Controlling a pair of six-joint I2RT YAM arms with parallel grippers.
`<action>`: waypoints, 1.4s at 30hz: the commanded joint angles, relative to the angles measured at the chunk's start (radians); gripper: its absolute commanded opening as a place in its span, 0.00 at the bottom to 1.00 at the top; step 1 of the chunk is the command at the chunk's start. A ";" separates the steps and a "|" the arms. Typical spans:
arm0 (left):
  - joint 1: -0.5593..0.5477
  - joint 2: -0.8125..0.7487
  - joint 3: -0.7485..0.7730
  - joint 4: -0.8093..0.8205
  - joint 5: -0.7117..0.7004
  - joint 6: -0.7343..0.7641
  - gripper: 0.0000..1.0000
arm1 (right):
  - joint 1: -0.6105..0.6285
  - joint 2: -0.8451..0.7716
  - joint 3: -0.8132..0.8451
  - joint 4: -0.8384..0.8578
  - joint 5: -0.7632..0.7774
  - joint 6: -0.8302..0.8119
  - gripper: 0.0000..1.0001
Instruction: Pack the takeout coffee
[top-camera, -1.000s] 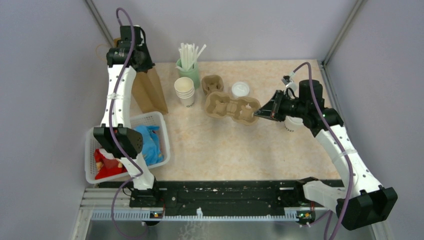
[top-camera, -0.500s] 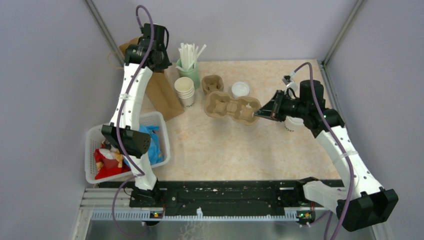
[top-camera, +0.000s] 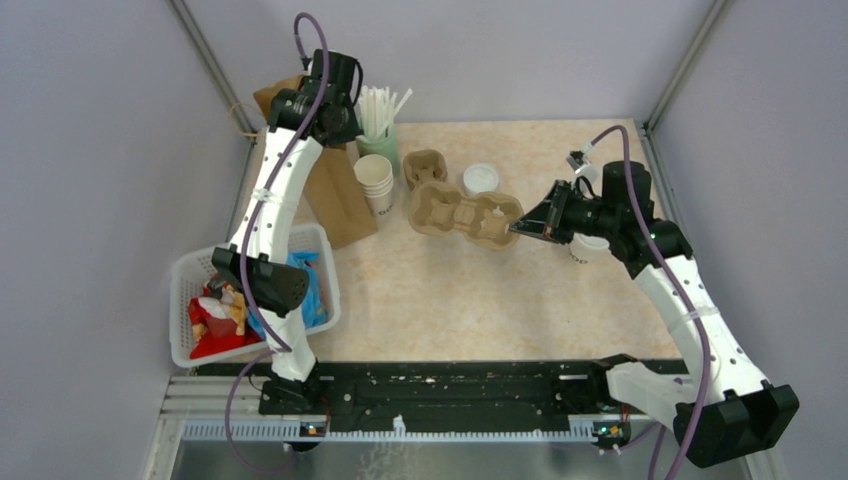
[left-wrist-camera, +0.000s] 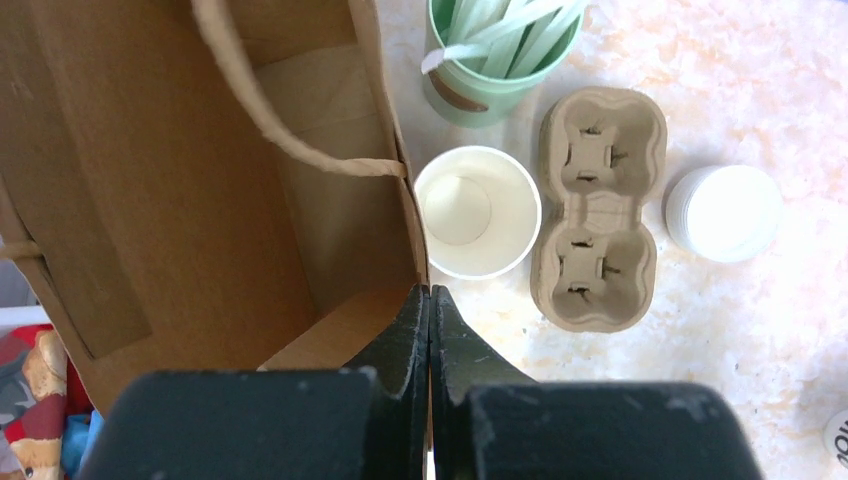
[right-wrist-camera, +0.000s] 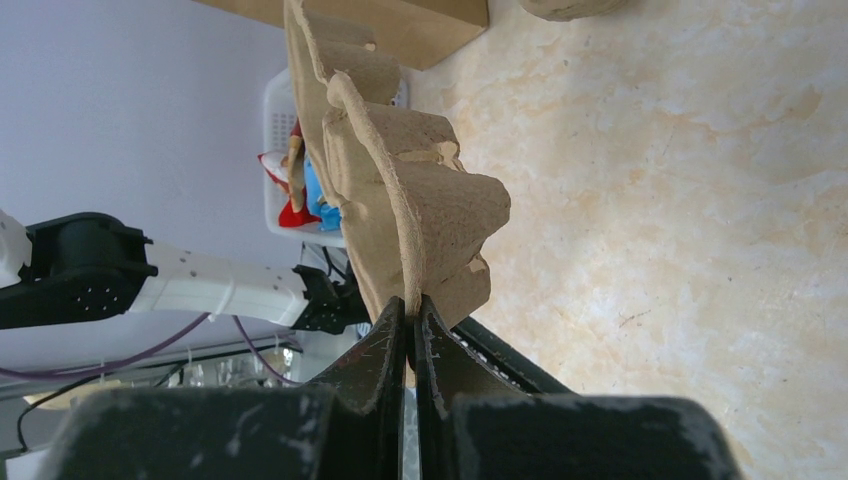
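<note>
Your left gripper (left-wrist-camera: 430, 300) is pinched shut on the rim of the paper bag (left-wrist-camera: 180, 200), whose open mouth lies to its left; the stack of lidless cups (left-wrist-camera: 477, 212) stands just right of its fingertips; your right gripper (right-wrist-camera: 410, 305) is clamped on the edge of the pulp carrier tray (right-wrist-camera: 430, 200); the takeout coffee (top-camera: 588, 248) stands on the table (top-camera: 450, 290) behind that gripper, under its wrist, partly hidden.

Paper bag (left-wrist-camera: 180, 200), rim between left gripper (left-wrist-camera: 429, 295) tips; cup stack (left-wrist-camera: 477, 212), one carrier (left-wrist-camera: 598, 210), white lid (left-wrist-camera: 723, 213) beyond; other carrier (right-wrist-camera: 400, 170), rim at right gripper (right-wrist-camera: 411, 305) tips.
</note>
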 joint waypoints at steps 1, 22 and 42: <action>-0.040 -0.035 0.020 -0.047 -0.041 -0.042 0.00 | -0.002 -0.040 0.023 0.019 -0.007 0.003 0.00; -0.209 -0.288 -0.219 -0.200 0.064 -0.262 0.00 | -0.002 -0.066 -0.029 0.034 -0.036 0.029 0.00; -0.255 -0.549 -0.443 -0.201 0.196 -0.228 0.00 | -0.003 -0.058 -0.020 0.041 0.036 0.075 0.00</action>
